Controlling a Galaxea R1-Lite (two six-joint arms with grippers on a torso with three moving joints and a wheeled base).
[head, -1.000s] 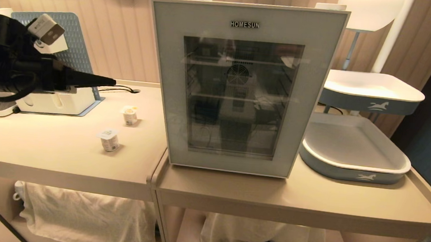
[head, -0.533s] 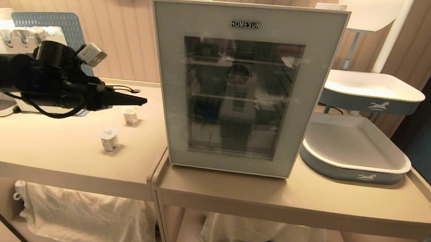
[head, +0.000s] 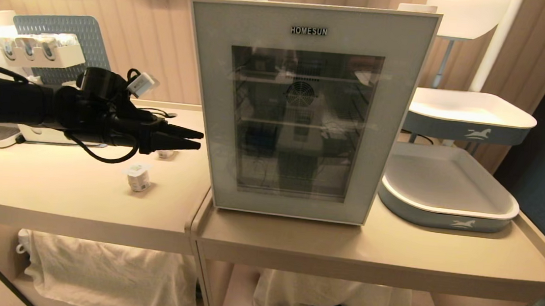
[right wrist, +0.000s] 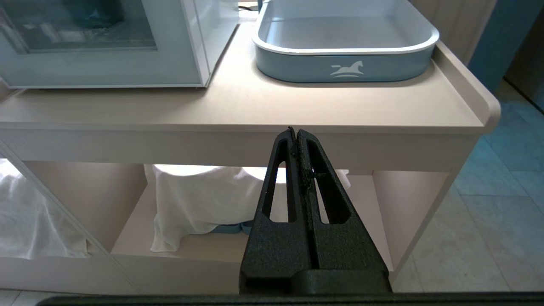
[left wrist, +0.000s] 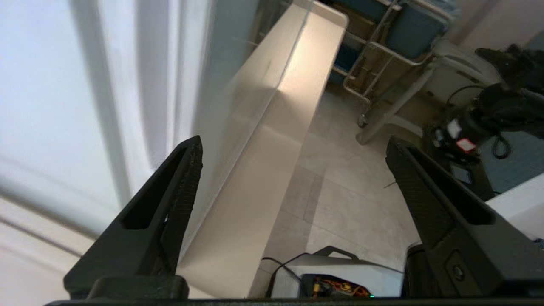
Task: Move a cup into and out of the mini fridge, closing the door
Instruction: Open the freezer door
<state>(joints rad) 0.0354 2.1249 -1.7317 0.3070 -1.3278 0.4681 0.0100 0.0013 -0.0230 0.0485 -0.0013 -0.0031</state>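
Door (head: 305,111) and frame of the mini fridge (head: 201,68) sit flush, so the cabinet is shut and nothing can go in until it is pulled open. Left tool (head: 197,139) hangs level just beside the door's left edge, fingers spread and empty; in the left wrist view one finger (left wrist: 178,199) lies against the fridge's white side while the other (left wrist: 429,204) stands out in front of the glass, a stance that looks meant to straddle the door's lip and hook it outward. Two small cups wait on the surface (head: 52,188) to the left of the fridge: the near cup (head: 137,176) stands free below the arm, and the far cup (head: 166,153) is mostly hidden behind the tool. Either looks handy for the left arm once the door swings clear. Right tool (right wrist: 297,136) is clenched on nothing, parked low before the surface edge, near the grey tray (right wrist: 346,68), out of the way.
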